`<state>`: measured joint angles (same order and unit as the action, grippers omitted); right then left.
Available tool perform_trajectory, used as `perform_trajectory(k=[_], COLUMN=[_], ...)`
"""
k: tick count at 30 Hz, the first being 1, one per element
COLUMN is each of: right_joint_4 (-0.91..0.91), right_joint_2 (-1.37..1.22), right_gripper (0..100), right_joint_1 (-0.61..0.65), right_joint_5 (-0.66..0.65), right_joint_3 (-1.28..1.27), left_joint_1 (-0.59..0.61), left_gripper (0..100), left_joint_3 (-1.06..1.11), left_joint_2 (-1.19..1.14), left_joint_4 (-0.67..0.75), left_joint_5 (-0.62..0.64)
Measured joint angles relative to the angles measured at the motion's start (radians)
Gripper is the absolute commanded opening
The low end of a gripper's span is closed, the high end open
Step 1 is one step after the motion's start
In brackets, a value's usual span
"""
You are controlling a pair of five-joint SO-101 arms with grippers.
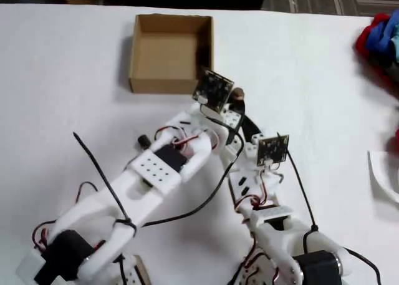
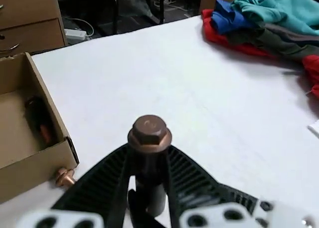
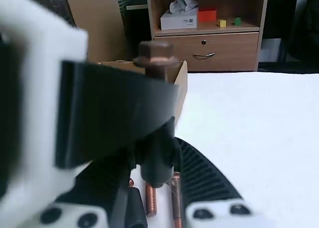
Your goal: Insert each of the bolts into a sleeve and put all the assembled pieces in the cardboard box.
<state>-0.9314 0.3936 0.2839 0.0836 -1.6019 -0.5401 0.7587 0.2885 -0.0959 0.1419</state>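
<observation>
Coppery metal bolt (image 2: 149, 132), matt cardboard box (image 1: 167, 52)

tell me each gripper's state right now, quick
left gripper: closed, holding the bolt
right gripper: closed, holding the sleeve

Nothing legible for you here: no text, number or sign can be read. The closest candidate is the white box (image 3: 178, 19) on the shelf (image 3: 249, 29), far beyond the cardboard box (image 3: 181, 86) and off the worktop (image 3: 259, 123). It has a small dark printed patch on its front face, too small to make out.
</observation>
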Motion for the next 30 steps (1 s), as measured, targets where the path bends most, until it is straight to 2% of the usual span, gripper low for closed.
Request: perform_trajectory(k=[6, 17, 25, 30], right_joint_4=[0.000, 0.000, 0.000, 0.000], right_joint_2=[0.000, -0.002, -0.003, -0.003], right_gripper=[2.0, 2.0, 2.0, 2.0], right_joint_1=[-0.006, -0.006, -0.002, -0.003], right_joint_5=[0.000, 0.000, 0.000, 0.000], right_joint_3=[0.000, 0.000, 0.000, 0.000], left_joint_1=[0.003, 0.017, 0.129, 0.155], left_gripper=[24, 25, 25, 25], left_joint_3=[0.000, 0.000, -0.044, -0.081], left_joint_2=[0.000, 0.000, 0.000, 0.000], left_joint_4=[-0.021, -0.021, -0.021, -0.021], left_joint_5=[-0.126, -0.147, -0.149, -0.149])
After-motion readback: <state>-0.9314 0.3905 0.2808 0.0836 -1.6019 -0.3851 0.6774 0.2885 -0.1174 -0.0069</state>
